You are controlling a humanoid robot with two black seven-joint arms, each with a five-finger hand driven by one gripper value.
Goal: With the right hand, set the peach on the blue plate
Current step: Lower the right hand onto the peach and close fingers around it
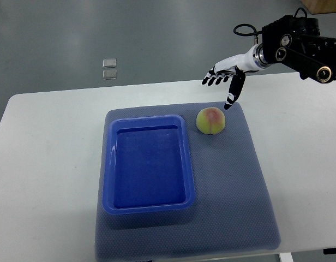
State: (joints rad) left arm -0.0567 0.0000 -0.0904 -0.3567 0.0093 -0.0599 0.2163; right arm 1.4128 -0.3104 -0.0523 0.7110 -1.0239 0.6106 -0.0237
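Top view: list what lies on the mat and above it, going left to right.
blue plate → peach → right hand, fingers spread, holding nothing.

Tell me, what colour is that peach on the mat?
The peach is yellow-green with a pinkish-red blush on top, seen in the top view.

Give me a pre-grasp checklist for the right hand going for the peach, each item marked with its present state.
1. Right hand open, holding nothing: ok.
2. Peach in plain view on the grey mat, uncovered: ok.
3. Hand over the peach: not ok, it is up and to the right of it.
4. Blue plate has nothing in it: ok.
5. Plate lies left of the peach, apart from it: ok.
6. Left arm clear of the work: cannot tell, not in view.
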